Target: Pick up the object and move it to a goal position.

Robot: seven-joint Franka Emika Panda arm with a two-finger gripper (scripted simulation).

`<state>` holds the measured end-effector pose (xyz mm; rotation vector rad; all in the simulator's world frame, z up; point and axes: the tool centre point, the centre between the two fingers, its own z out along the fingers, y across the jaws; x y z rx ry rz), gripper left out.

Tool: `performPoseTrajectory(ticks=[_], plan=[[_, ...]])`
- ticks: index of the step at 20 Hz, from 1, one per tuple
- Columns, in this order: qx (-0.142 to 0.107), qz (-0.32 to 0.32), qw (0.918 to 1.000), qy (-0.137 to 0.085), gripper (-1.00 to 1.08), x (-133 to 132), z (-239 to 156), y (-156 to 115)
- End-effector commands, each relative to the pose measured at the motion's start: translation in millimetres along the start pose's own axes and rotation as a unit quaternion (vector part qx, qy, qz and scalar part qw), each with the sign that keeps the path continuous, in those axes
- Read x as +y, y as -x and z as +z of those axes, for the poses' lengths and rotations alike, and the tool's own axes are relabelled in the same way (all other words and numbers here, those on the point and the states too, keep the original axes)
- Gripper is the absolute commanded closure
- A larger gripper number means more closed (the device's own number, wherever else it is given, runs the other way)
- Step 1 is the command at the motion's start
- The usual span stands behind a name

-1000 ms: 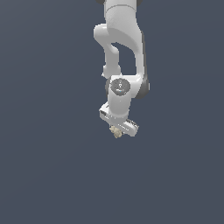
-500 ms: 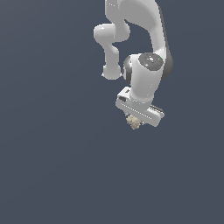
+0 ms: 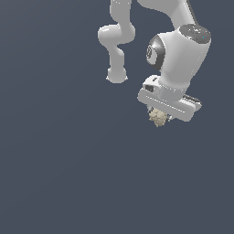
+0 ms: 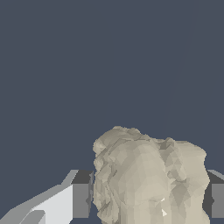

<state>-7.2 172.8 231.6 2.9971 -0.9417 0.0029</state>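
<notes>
The gripper (image 3: 161,115) hangs under the white arm (image 3: 180,57), toward the exterior view's right, with its broad white body tilted so that one end sits lower than the other. The jaws are spread wide around the object (image 3: 158,117), a lumpy beige-tan clump that juts out just below the gripper body and is much narrower than it. In the exterior view the fingers themselves are mostly hidden behind the clump and the body (only a dark sliver shows beside it).

In the wrist view the object (image 4: 151,177) fills the space between the jaws, its bumpy surface pressed against the dark pads on both sides. One finger (image 4: 81,194) shows a grey face with a dark tip, touching the clump's flank; the other finger (image 4: 215,197) is only partly in frame, also touching the clump. The clump bulges out past the fingertips, beyond the jaws. Behind everything lies a plain dark slate-blue ground (image 3: 59,173), well apart from the clump.
</notes>
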Motion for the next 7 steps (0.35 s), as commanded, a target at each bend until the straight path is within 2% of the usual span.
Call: performPoseTrajectory(ticks=[1,7], plan=[[-0.001,0.001,1.0,0.0,1.08,-7.0,-9.0,4.6],[-0.001,0.001,1.0,0.0,1.08,-13.1,-15.2,7.0]])
